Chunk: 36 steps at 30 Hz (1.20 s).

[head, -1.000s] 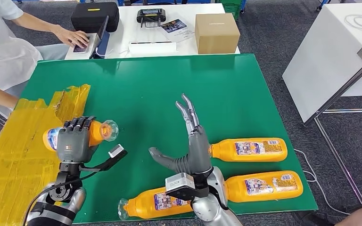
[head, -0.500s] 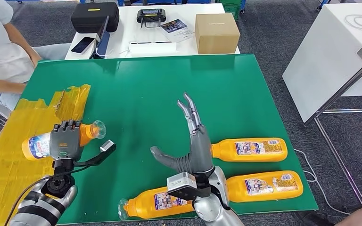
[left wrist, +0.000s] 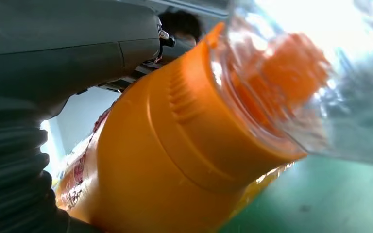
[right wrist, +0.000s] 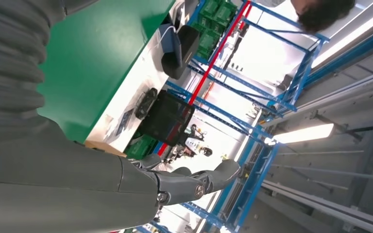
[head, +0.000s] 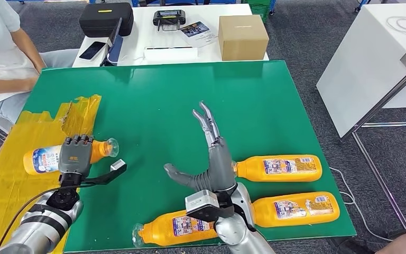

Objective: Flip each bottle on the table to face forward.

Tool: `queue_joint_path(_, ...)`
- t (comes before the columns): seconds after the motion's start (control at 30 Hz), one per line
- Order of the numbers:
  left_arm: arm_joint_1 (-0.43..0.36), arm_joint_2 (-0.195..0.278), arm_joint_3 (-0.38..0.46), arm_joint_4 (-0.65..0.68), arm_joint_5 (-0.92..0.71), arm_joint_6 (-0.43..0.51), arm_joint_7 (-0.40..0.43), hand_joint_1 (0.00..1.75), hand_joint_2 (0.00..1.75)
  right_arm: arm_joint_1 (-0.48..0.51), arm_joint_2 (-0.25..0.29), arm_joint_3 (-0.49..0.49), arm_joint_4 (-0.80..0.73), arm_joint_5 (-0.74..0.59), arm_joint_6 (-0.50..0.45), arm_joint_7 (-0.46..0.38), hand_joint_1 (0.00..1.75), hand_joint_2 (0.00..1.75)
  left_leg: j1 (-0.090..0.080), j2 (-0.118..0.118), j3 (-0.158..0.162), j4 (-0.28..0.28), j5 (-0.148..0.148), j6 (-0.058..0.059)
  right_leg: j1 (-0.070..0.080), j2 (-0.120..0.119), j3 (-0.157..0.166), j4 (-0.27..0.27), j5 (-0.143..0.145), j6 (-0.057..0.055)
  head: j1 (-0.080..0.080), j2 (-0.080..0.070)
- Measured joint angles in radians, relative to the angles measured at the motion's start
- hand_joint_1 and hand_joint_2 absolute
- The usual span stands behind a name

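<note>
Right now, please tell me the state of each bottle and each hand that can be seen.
Held bottle: lying over the yellow tape, gripped by the left hand.
Upper right bottle: lying, label up.
Lower right bottle: lying, label up.
Front bottle: lying, label up.
Right hand: empty, fingers spread.

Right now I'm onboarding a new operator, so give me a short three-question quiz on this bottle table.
1. True or false: the left hand grips a bottle over the yellow tape.
2. How many orange bottles lie on the green mat, apart from the gripped one?
A. two
B. three
C. four
3. Fill in: the right hand holds ____.

Key: 1 true; 2 B; 3 nothing, its fingers are spread.
</note>
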Motion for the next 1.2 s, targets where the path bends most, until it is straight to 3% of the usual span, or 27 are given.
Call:
queue_joint_path(0.2,-0.029,-0.016,0.025,0.088,0.0,-0.011,-0.02,1.75,1.75,-0.006,0.0,0.007,0.014,-0.006,0.0,0.0,0.0,1.75,0.0,0.0,0.0,0.0,0.0,0.0,0.0,0.0,0.0,0.0,0.0,0.0,0.0,0.0)
queue_joint_path(0.23,-0.033,-0.019,0.03,0.101,0.0,-0.017,-0.023,1.61,1.75,-0.007,0.0,0.009,0.016,-0.007,0.0,0.0,0.0,1.75,0.0,0.0,0.0,0.0,0.0,0.0,0.0,0.0,0.0,0.0,0.0,0.0,0.0,0.0)
queue_joint_path(0.33,-0.045,-0.025,0.042,0.127,0.0,-0.028,-0.028,0.64,1.75,-0.009,0.0,0.01,0.022,-0.008,0.0,0.0,0.0,1.75,0.0,0.0,0.0,0.0,0.0,0.0,0.0,0.0,0.001,0.0,0.0,0.0,0.0,0.0)
queue_joint_path(0.37,-0.048,-0.027,0.046,0.134,0.0,-0.032,-0.028,0.42,1.75,-0.009,0.0,0.01,0.024,-0.008,0.0,0.0,0.0,1.75,0.0,0.0,0.001,0.0,0.0,0.0,0.0,0.0,0.001,0.0,0.0,0.0,0.0,0.0)
queue_joint_path(0.5,-0.06,-0.035,0.061,0.16,0.0,-0.057,-0.028,0.05,1.75,-0.012,0.0,0.012,0.032,-0.008,0.0,0.0,0.0,1.75,0.0,0.0,0.002,0.0,0.0,0.0,0.0,0.0,0.002,0.0,0.0,0.0,0.0,0.0)
queue_joint_path(1.2,-0.07,-0.077,0.234,0.186,0.17,-0.055,-0.287,0.0,1.75,-0.019,-0.001,0.014,0.052,-0.011,0.006,0.0,0.0,1.75,0.0,-0.001,0.005,0.0,0.0,0.0,0.0,-0.001,0.006,0.0,0.0,0.0,0.0,0.0)
